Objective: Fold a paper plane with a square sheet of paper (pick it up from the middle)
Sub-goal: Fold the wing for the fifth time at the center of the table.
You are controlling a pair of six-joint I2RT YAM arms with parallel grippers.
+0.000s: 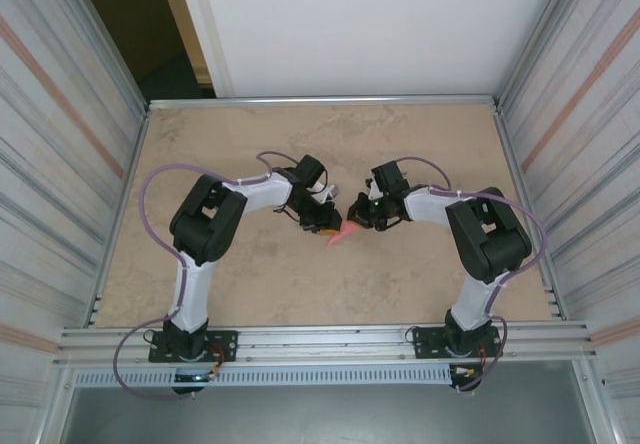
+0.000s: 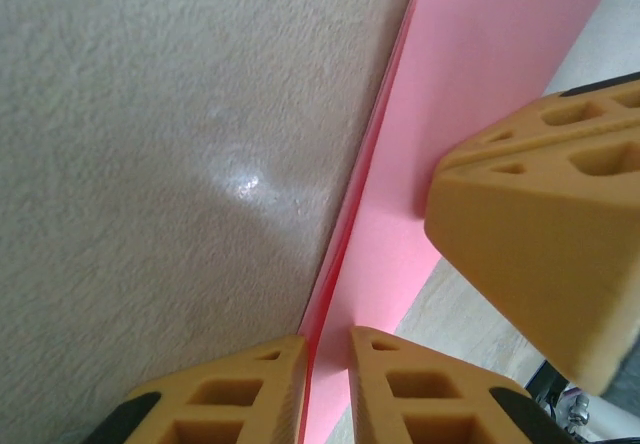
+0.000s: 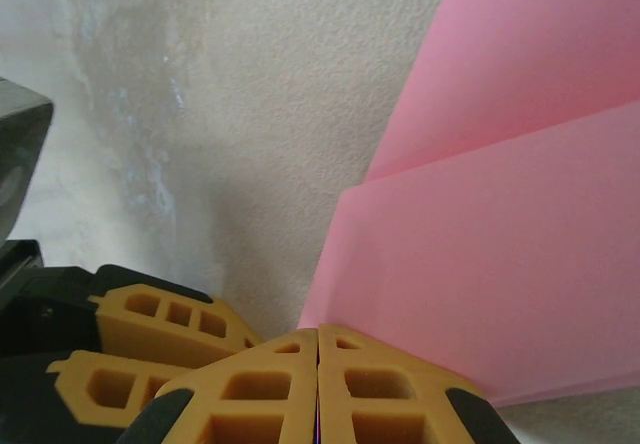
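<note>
Table [image 1: 320, 134]: far strip and near strip bare, open passage on both. Centre crowded: left hand [image 1: 328, 224] and right hand [image 1: 360, 216] meet tip to tip at the paper [image 1: 343, 234]; gap between them looks too tight to pass, hard to judge from above. Ribbed walls [image 1: 60, 114] close off both sides.

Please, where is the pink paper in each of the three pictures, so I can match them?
Top view: the pink paper is a small pointed shape near the middle of the table.
Left wrist view: a long strip from bottom centre to the top right.
Right wrist view: on the right half, in two overlapping layers.
Shared landmark: the beige table surface under it.
</note>
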